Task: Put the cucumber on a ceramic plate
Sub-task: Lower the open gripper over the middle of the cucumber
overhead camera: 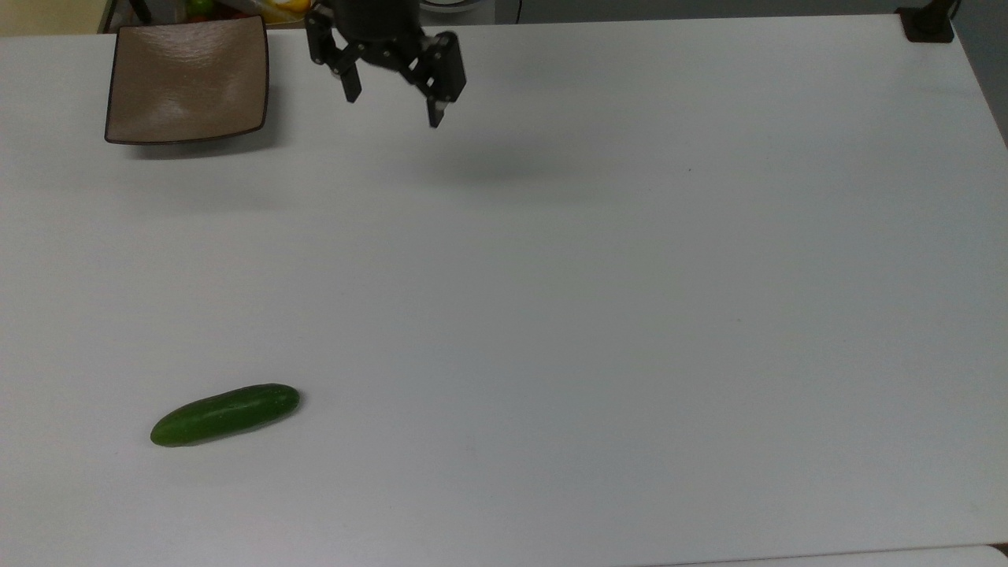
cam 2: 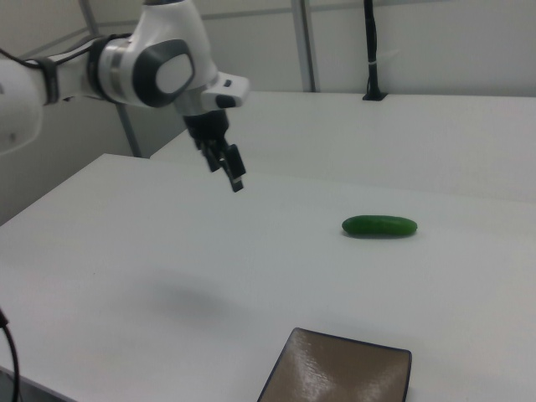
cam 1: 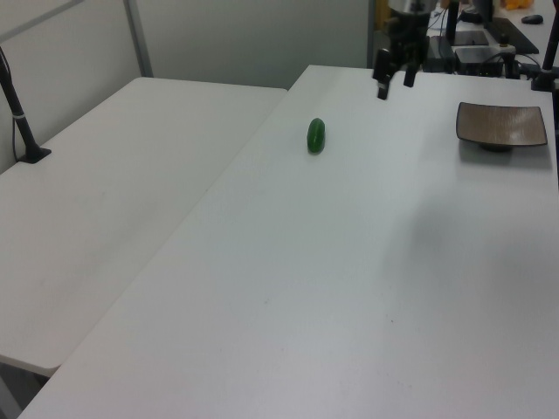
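Top view: gripper (overhead camera: 391, 112) is seen above the table (overhead camera: 598, 299), fingers spread wide, nothing held. The cucumber (overhead camera: 225, 414) lies well apart from the ceramic plate (overhead camera: 187, 79).

Left view: cucumber (cam 1: 316, 135) is seen between gripper (cam 1: 395, 84) and table edge.

Right view: gripper (cam 2: 231, 171) is raised, touching nothing.

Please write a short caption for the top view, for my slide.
Open claw hovers above the white table, with the empty ceramic plate and the cucumber far apart.
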